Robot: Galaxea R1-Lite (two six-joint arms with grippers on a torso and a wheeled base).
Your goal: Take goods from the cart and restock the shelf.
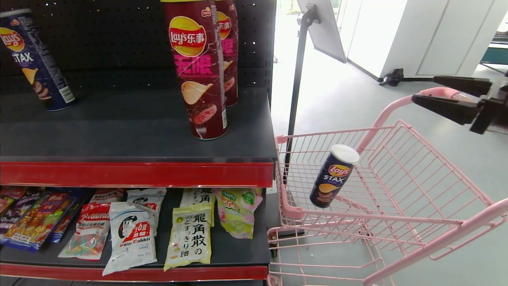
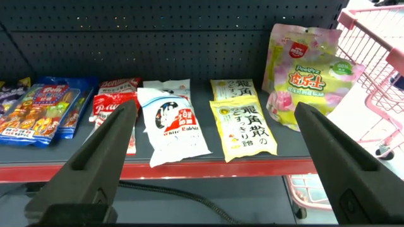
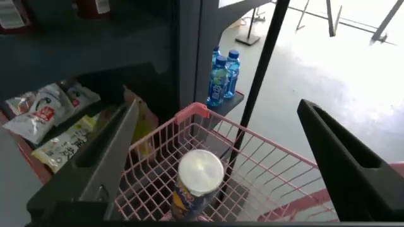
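A dark blue chips can (image 1: 333,176) with a white lid leans against the near-left corner of the pink wire cart (image 1: 397,190). In the right wrist view that can (image 3: 199,180) stands below and between my open fingers. My right gripper (image 1: 424,89) hangs open above the cart's far handle, empty and well clear of the can. On the upper shelf (image 1: 131,131) stand two red chips cans (image 1: 198,67) and one blue can (image 1: 37,59) at the far left. My left gripper (image 2: 214,107) is open and empty, facing the lower shelf's snack bags.
The lower shelf (image 1: 238,254) holds several flat snack bags, among them a white bag (image 2: 170,123) and a yellow bag (image 2: 243,126). A black pole (image 1: 297,87) rises behind the cart's left corner. Three water bottles (image 3: 224,75) stand beyond the shelf end. The upper shelf has bare room between its cans.
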